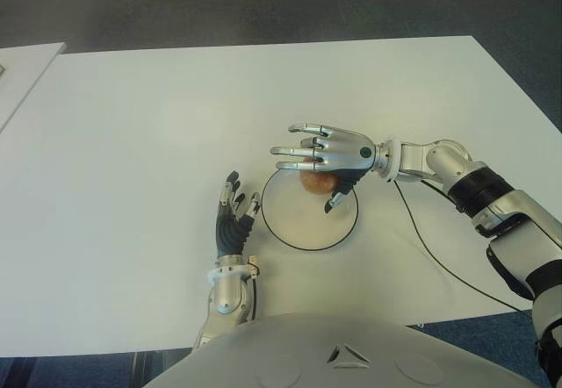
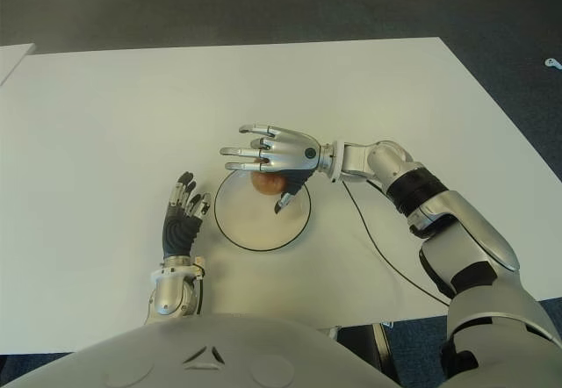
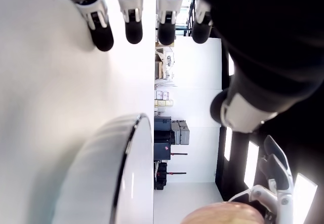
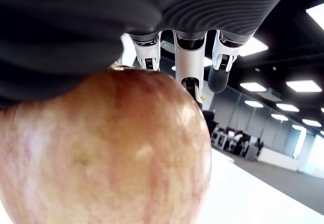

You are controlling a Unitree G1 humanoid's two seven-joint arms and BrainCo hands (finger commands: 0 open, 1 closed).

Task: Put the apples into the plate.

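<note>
White table [image 1: 132, 142] under me, my right hand [image 1: 327, 153] holds the apple [image 1: 318, 183] in the air above the plate [image 1: 290, 230] far rim, a firm, smooth, rollable fruit best cupped around its middle, my left hand [image 1: 234, 221] open beside the plate

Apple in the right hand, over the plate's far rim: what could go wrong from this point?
1. The apple is held above the far edge of the plate, not its centre; once let go, it might roll over the rim onto the table.
2. The right hand holds the apple, palm close on it; letting go could nudge it.
3. The left hand, open, shows close beside the plate's left rim; a small drift might shift the plate.
</note>
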